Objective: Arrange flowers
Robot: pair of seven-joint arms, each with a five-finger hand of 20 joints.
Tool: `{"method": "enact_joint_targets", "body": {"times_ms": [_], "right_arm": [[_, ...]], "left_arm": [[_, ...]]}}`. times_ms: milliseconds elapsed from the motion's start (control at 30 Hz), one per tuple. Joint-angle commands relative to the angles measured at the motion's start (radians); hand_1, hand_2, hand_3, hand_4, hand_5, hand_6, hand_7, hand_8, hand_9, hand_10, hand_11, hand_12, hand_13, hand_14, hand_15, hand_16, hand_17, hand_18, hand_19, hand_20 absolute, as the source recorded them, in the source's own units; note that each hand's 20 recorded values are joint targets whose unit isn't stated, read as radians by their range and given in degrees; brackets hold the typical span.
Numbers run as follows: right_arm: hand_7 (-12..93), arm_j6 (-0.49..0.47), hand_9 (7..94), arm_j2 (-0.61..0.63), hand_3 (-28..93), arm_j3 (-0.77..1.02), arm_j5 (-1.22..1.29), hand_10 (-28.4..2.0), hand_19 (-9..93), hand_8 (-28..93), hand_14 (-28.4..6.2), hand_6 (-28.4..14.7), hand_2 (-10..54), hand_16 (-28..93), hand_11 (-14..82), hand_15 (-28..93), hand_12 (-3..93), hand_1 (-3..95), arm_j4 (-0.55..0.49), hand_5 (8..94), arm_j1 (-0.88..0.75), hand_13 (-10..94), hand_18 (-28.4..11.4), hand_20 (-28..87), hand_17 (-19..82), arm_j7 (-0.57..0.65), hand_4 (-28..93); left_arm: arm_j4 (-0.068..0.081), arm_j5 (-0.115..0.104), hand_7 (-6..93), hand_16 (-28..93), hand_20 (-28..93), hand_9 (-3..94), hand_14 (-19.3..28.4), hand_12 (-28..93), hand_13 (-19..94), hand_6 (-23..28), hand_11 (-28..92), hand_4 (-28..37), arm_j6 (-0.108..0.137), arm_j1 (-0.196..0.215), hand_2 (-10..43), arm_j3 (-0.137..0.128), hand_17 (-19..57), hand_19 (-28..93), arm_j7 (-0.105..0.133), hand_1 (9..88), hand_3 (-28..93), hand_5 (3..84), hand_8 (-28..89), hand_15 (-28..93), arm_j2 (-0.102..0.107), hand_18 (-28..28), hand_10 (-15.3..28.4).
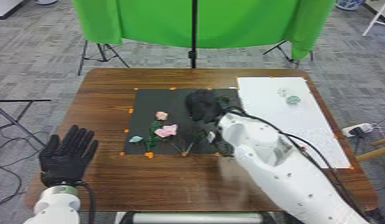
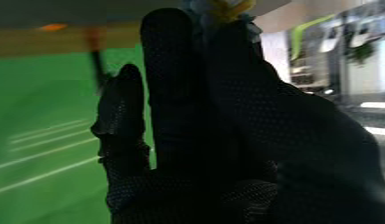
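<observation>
Right hand (image 1: pixel 203 106): nearly closed, thumb brought in against a finger, a small pale blue and yellow flower (image 2: pixel 227 9) pinched at the tips. Grip partly covered by the glove; it looks like a light fingertip hold. Hand and flower are over the far right part of the black mat (image 1: pixel 148 102). On the mat's left half, pink flowers (image 1: pixel 166 131) and a pale blue bloom (image 1: pixel 135 139); a whitish bloom (image 1: pixel 211 136) near right, close to the wrist. Green blossoms (image 1: pixel 293 100) on the white sheet (image 1: pixel 268 125), far right.

Step, as I judge it: setting this flower into the arrangement, which seems part made. To do it well: bring the tips low, turn the stem to suit its neighbours, let it touch down before any release. Part thumb and finger only a little, so the petals don't cling to the glove. Then lift straight up before swinging right; a sideways drag could sweep the whitish bloom or shift the thin stems near it.

Pose: right arm slants in from the near right, across the white sheet's near left part, wrist over the mat, hand roughly level, pointing far. Left hand (image 1: pixel 64 161) above the near left of the table (image 1: pixel 108 185), fingers straight and slightly spread, pointing far, nothing in it.
</observation>
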Motion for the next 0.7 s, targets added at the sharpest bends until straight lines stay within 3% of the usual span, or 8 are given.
{"method": "enact_joint_targets", "body": {"times_ms": [33, 133, 233, 300, 367, 467, 533, 700], "right_arm": [[50, 0.016, 77.6, -0.003, 72, -0.032, -0.033, -9.6, 83, -4, -4.1, -0.4, -9.5, 40, 14.7, 38, 39.6, 62.9, 0.001, 64.2, -0.018, 70, -20.5, 38, 34, 0.050, -28], [47, 0.007, 76.9, 0.011, 72, -0.030, -0.053, -10.0, 83, -5, -4.5, -0.9, -9.5, 40, 13.2, 38, 38.7, 62.6, -0.008, 64.5, -0.033, 70, -20.8, 38, 34, 0.046, -28], [36, -0.021, 74.8, 0.017, 72, -0.023, -0.045, -10.4, 83, -7, -4.7, -0.2, -9.5, 39, 12.2, 38, 35.9, 62.2, -0.016, 64.4, -0.041, 68, -21.0, 37, 34, 0.054, -28], [28, -0.025, 67.9, 0.020, 72, -0.018, -0.049, -12.4, 83, -15, -5.4, -0.1, -9.5, 37, 19.1, 37, 23.3, 61.7, -0.022, 63.4, -0.045, 65, -21.2, 37, 33, 0.057, -28], [23, -0.019, 63.3, 0.020, 72, -0.017, -0.054, -13.6, 83, -17, -5.9, -0.6, -9.5, 36, 18.6, 35, 17.8, 61.2, -0.025, 60.9, -0.046, 63, -21.3, 37, 33, 0.059, -28], [21, -0.025, 62.5, 0.021, 72, -0.013, -0.046, -13.8, 83, -16, -6.2, -0.8, -9.5, 35, 18.0, 35, 17.1, 60.5, -0.035, 59.9, -0.052, 63, -21.4, 36, 32, 0.056, -28], [20, -0.032, 62.2, 0.026, 74, -0.008, -0.043, -13.8, 83, -15, -6.5, -1.2, -9.5, 35, 17.9, 35, 17.0, 59.0, -0.046, 59.7, -0.058, 62, -21.6, 36, 32, 0.054, -28], [18, -0.038, 60.3, 0.042, 79, 0.019, -0.032, -14.3, 83, -14, -8.4, -1.9, -9.5, 31, 16.5, 39, 16.6, 53.7, -0.076, 57.7, -0.064, 61, -22.1, 36, 31, 0.058, -28]], "left_arm": [[0.000, 0.000, 11.0, -8, 11, 40.6, 16.9, 9, 30, 12.0, 23, -28.3, 0.007, 0.011, 12.5, 0.001, -6.3, 37, -0.005, 27.5, 80, 50.0, -10, 36, 0.000, 14.4, 16.6], [-0.003, -0.006, 11.0, -8, 11, 40.6, 16.9, 9, 30, 12.0, 23, -28.3, 0.004, 0.017, 12.5, 0.001, -6.3, 37, 0.000, 27.5, 80, 50.1, -10, 36, -0.003, 14.5, 16.7], [-0.005, -0.009, 11.1, -8, 11, 40.6, 16.9, 9, 30, 12.0, 23, -28.3, 0.004, 0.023, 12.6, -0.001, -6.3, 37, 0.002, 27.4, 80, 50.1, -10, 36, -0.002, 14.5, 16.6], [-0.005, -0.009, 11.0, -8, 11, 40.6, 16.9, 9, 30, 12.0, 23, -28.3, 0.005, 0.023, 12.6, -0.003, -6.3, 37, 0.001, 27.4, 80, 50.2, -10, 36, -0.002, 14.4, 16.6], [-0.006, -0.013, 11.1, -8, 11, 40.6, 16.9, 9, 30, 12.0, 23, -28.3, 0.005, 0.025, 12.8, -0.004, -6.4, 37, 0.002, 27.5, 80, 50.1, -10, 36, -0.001, 14.5, 16.6], [-0.005, -0.015, 11.1, -8, 11, 40.7, 16.9, 9, 30, 12.0, 23, -28.3, 0.006, 0.026, 12.9, -0.004, -6.4, 37, 0.003, 27.5, 81, 50.2, -10, 36, -0.003, 14.5, 16.6], [-0.002, -0.021, 11.1, -8, 11, 40.8, 16.9, 9, 30, 12.0, 23, -28.3, -0.010, 0.027, 12.9, -0.003, -6.3, 37, 0.008, 27.5, 81, 50.2, -10, 36, -0.002, 14.5, 16.5], [-0.001, -0.028, 11.0, -8, 11, 40.8, 16.9, 9, 30, 12.0, 23, -28.3, -0.020, 0.027, 12.4, -0.005, -6.2, 37, 0.013, 27.6, 81, 50.2, -10, 36, -0.007, 14.4, 16.5]]}}
